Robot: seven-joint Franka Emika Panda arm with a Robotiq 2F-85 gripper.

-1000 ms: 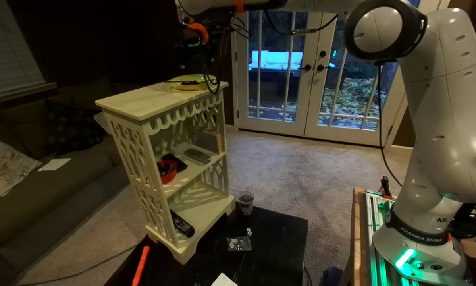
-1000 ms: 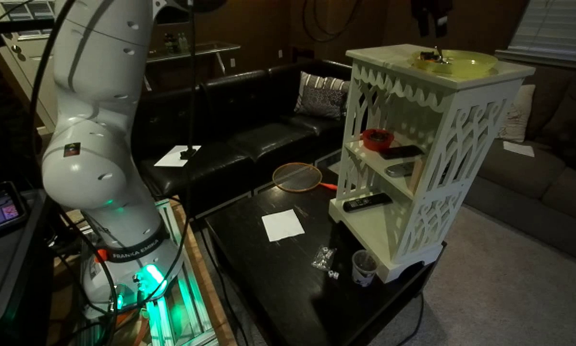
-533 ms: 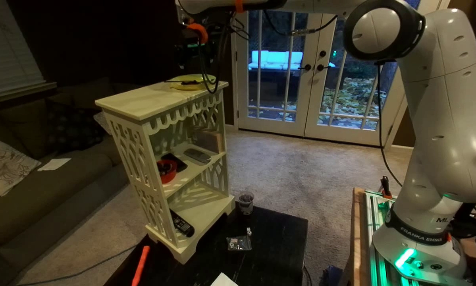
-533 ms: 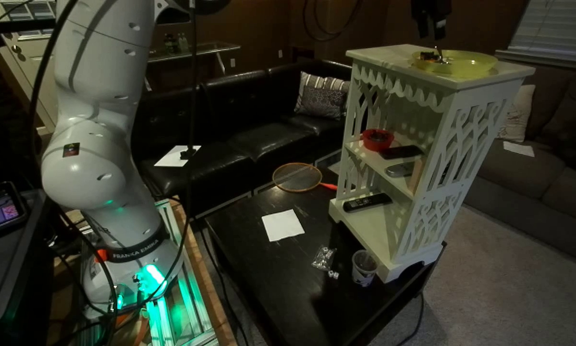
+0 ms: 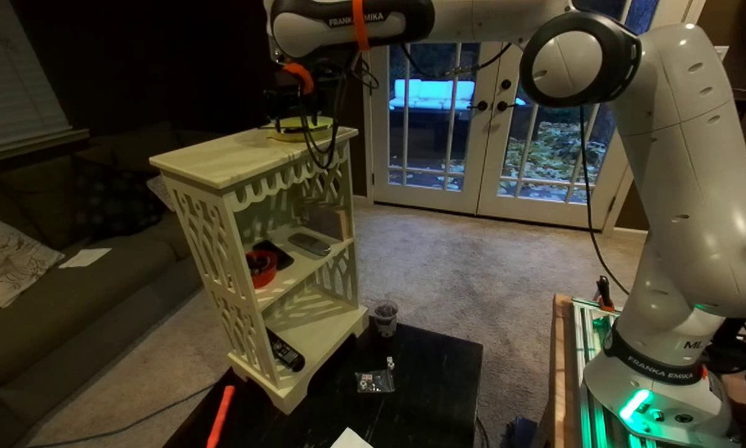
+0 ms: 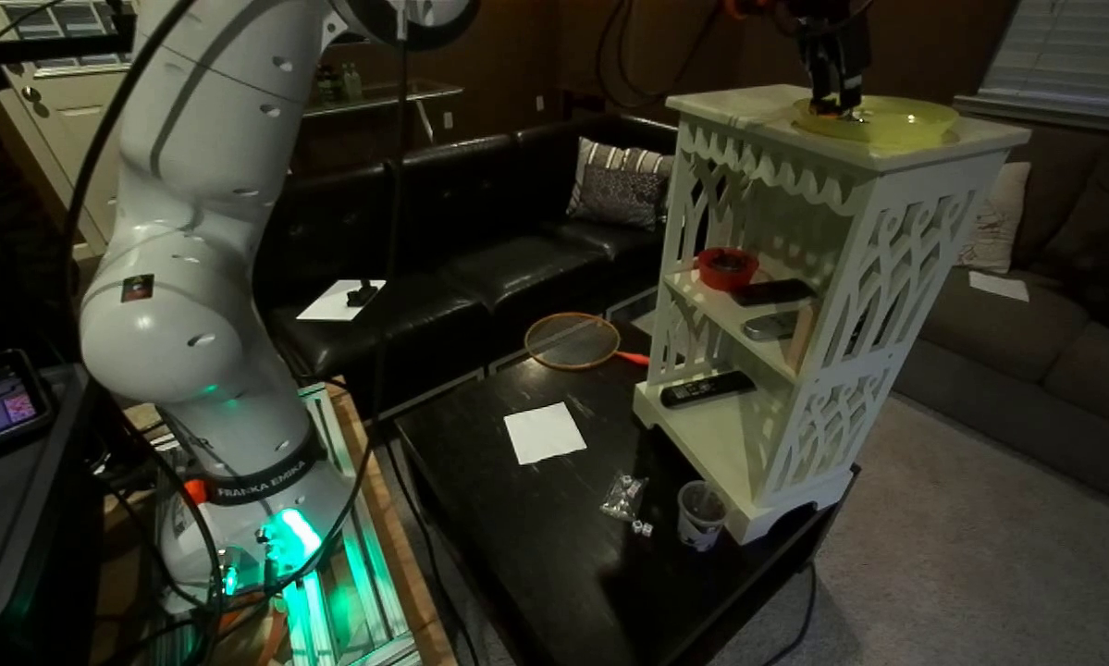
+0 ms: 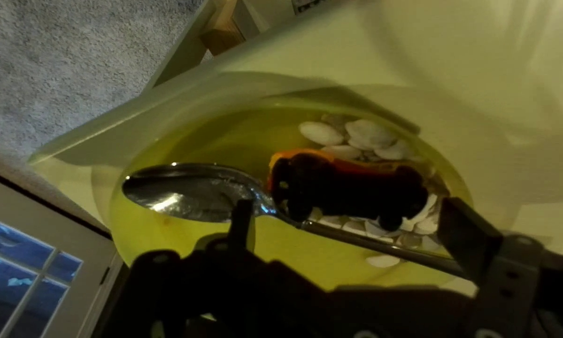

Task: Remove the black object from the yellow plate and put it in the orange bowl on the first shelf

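In the wrist view the gripper (image 7: 348,206) has its jaws apart, the black object (image 7: 356,190) appearing between them on the yellow plate (image 7: 300,256), a spoon (image 7: 187,192) alongside. In an exterior view the fingers (image 6: 822,83) largely hide that object. In both exterior views, and only there, the orange bowl (image 6: 729,279) sits on the first shelf (image 5: 293,272), below the jaws.

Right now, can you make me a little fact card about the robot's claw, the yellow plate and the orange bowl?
Gripper: open, down at the yellow plate; touching anything or not, can't tell
On the plate: black object with an orange edge, shiny spoon, pale stones or shells
Orange bowl: on the first shelf, something dark inside
Next to the bowl: flat black thing
Job: black object not in the bowl yet
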